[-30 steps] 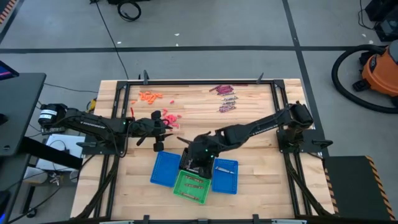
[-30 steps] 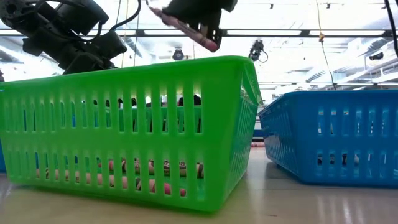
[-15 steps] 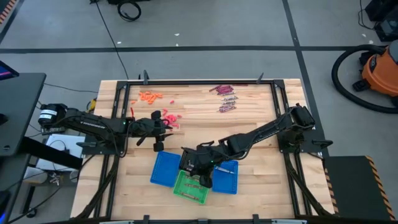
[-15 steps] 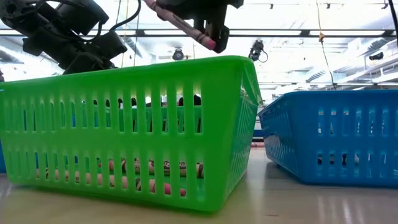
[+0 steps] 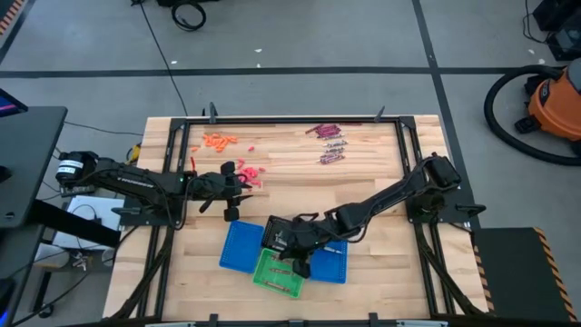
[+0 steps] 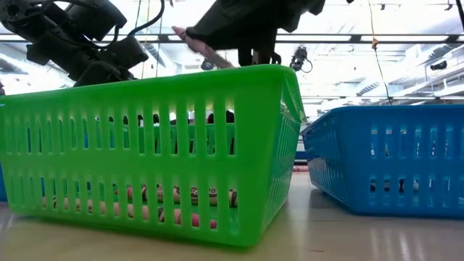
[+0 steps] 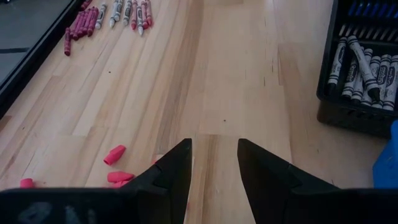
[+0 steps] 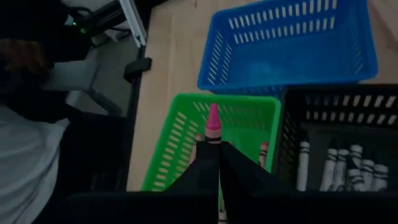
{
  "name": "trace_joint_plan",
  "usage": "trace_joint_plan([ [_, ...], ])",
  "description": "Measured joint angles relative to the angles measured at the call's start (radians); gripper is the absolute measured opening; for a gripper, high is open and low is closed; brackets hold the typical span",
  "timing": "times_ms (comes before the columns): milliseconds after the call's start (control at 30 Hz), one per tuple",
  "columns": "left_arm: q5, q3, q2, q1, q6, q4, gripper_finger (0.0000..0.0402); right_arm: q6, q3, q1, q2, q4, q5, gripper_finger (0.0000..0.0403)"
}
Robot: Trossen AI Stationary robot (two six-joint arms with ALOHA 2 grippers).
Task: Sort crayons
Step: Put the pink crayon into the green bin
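Since 1 second ago your right claw, clamped on 1 pink crayon, dropped toward the green basket, seemingly for release; the left claw waits open.

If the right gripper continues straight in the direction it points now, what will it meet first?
Most likely the green plastic mesh basket. The right gripper, shut on a pink crayon, points down into it, toward the crayons on its floor. Depth is unclear.
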Motion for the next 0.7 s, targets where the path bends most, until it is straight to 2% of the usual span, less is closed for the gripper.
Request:
trace_joint_plan([
  [300,0.0,0.0,0.0,0.0,0.0,0.012,0.0141,0.046,0.0,0.029,0.089,0.064,0.029,0.0013],
  [533,0.0,0.0,0.0,0.0,0.0,0.017,0.0141,0.044,0.0,0.059,0.104,0.074,0.087,0.0013],
  [700,0.0,0.0,0.0,0.0,0.0,0.018,0.0141,0.051,0.0,0.061,0.106,0.063,0.092,0.0013],
])
